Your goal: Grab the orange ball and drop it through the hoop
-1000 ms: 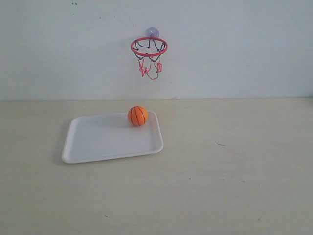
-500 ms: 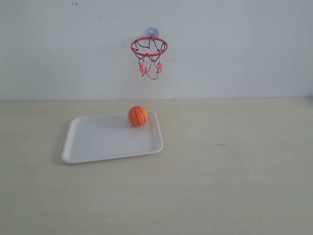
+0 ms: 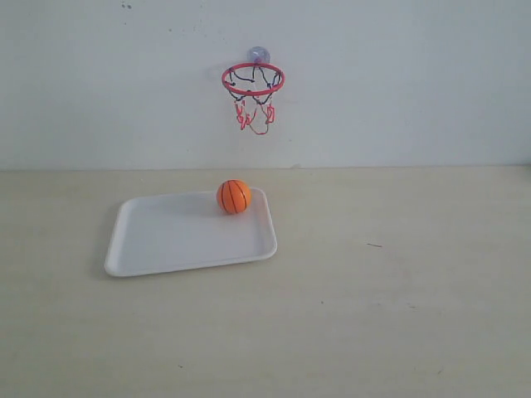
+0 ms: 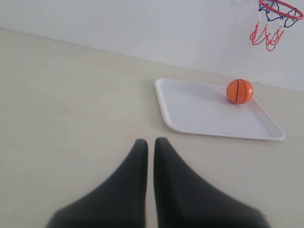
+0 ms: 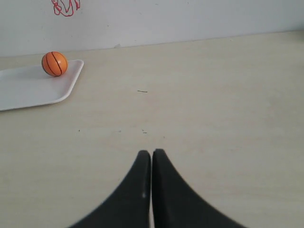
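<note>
Orange ball [image 3: 234,196]: you find it resting on the white tray [image 3: 166,249], at the corner of the tray that lies far and right in the exterior view, close to the rim on the wall side. Its black seam lines face the camera.
Tray: it lies flat on the surface [image 3: 398,290], left of the middle in your exterior view, slightly skewed to the wall's line.
Hoop [image 3: 252,90]: it hangs on the white wall [image 3: 415,83] by a clear suction cup [image 3: 259,55]. The red ring sits level, and the dark and red net droops below it. The hoop is above the ball and a touch to the right — well apart from it.
Left gripper [image 4: 151,141]: closed and holding nothing. Your left wrist view shows its two dark fingers side by side with only a thin slit between them, over bare surface, with the tray and ball ahead and well apart.
Right gripper [image 5: 151,153]: closed as well and empty, with its fingers pressed together at the tips. It is over bare surface — the ball and a corner of the tray are far off to one side.
Surface: pale, wood-toned, with a few small dark specks.
</note>
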